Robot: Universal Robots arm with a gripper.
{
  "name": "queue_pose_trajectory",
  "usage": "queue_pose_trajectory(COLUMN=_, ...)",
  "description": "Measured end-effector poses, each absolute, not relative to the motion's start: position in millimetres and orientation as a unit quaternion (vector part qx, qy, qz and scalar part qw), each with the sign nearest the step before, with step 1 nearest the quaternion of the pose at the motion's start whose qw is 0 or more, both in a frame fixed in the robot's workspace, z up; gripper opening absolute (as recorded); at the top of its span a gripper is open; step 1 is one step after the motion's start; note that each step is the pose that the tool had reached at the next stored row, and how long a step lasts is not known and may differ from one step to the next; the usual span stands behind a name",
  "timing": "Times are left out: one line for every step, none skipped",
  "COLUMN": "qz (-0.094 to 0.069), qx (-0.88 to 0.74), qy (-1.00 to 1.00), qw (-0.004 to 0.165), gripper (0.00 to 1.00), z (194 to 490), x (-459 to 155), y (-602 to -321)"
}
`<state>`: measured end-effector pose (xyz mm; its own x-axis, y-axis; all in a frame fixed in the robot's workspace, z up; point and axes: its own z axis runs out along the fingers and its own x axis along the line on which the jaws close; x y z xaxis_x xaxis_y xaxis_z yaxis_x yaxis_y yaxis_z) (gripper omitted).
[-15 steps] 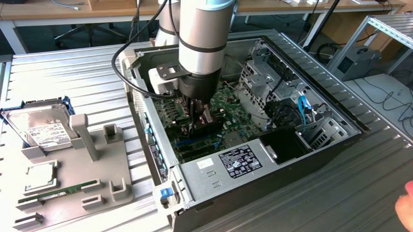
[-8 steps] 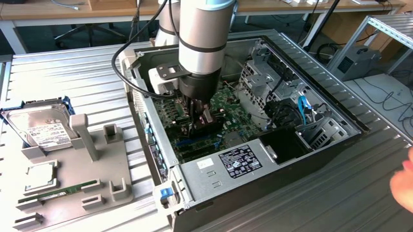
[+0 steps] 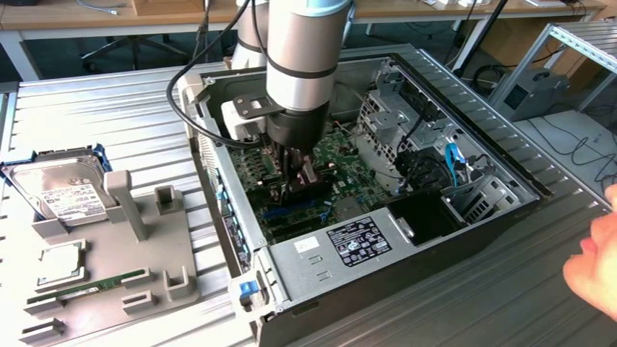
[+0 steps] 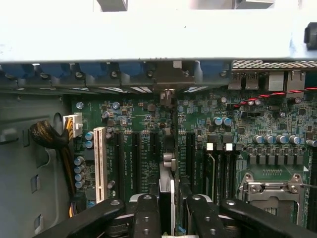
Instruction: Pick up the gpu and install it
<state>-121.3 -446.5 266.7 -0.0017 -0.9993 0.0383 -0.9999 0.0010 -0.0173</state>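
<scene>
My gripper (image 3: 295,182) reaches down into the open computer case (image 3: 501,155), over the green motherboard (image 3: 337,155). It is shut on the gpu (image 3: 292,196), a slim dark card held upright. In the wrist view the gpu (image 4: 167,191) shows edge-on between the black fingers (image 4: 146,213). It stands over a dark expansion slot, and its far end lines up with the metal bracket opening (image 4: 168,94) at the case's rear wall. I cannot tell whether the card's edge is touching the slot.
A grey fixture tray (image 3: 106,278) at the exterior view's left carries a hard drive (image 3: 63,191), a processor (image 3: 60,264) and a green memory stick (image 3: 72,289). A person's hand (image 3: 593,275) is at the right edge. Inside the case are the power supply (image 3: 357,242), a white slot (image 4: 100,163) and the processor socket (image 4: 270,191).
</scene>
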Motion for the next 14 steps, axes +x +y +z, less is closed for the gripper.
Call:
queue_pose_trajectory(qz=0.019, qx=0.706, qy=-0.707, qw=0.007, gripper=0.26, z=266.5, x=-121.3, y=-446.0)
queue_pose_trajectory(qz=0.019, qx=0.706, qy=-0.707, qw=0.006, gripper=0.26, z=266.4, x=-121.4, y=-445.4)
queue_pose_trajectory(qz=0.018, qx=0.707, qy=-0.707, qw=0.006, gripper=0.26, z=266.2, x=-121.3, y=-445.0)
queue_pose_trajectory(qz=0.018, qx=0.707, qy=-0.707, qw=0.006, gripper=0.26, z=266.1, x=-121.3, y=-444.9)
queue_pose_trajectory(qz=0.018, qx=0.707, qy=-0.707, qw=0.006, gripper=0.26, z=266.1, x=-121.3, y=-444.9)
queue_pose_trajectory(qz=0.018, qx=0.707, qy=-0.707, qw=0.006, gripper=0.26, z=265.7, x=-121.3, y=-444.9)
queue_pose_trajectory(qz=0.018, qx=0.706, qy=-0.707, qw=0.006, gripper=0.26, z=265.2, x=-121.3, y=-444.8)
queue_pose_trajectory(qz=0.018, qx=0.706, qy=-0.707, qw=0.006, gripper=0.26, z=264.7, x=-121.3, y=-444.8)
queue_pose_trajectory(qz=0.018, qx=0.706, qy=-0.707, qw=0.006, gripper=0.26, z=264.2, x=-121.4, y=-444.8)
queue_pose_trajectory(qz=0.018, qx=0.706, qy=-0.707, qw=0.006, gripper=0.26, z=263.6, x=-121.3, y=-444.9)
queue_pose_trajectory(qz=0.018, qx=0.706, qy=-0.707, qw=0.006, gripper=0.26, z=262.9, x=-121.4, y=-444.8)
queue_pose_trajectory(qz=0.018, qx=0.706, qy=-0.707, qw=0.006, gripper=0.26, z=262.2, x=-121.4, y=-444.9)
queue_pose_trajectory(qz=0.018, qx=0.706, qy=-0.707, qw=0.006, gripper=0.26, z=261.5, x=-121.4, y=-444.9)
queue_pose_trajectory(qz=0.018, qx=0.706, qy=-0.707, qw=0.006, gripper=0.26, z=261.0, x=-121.4, y=-444.9)
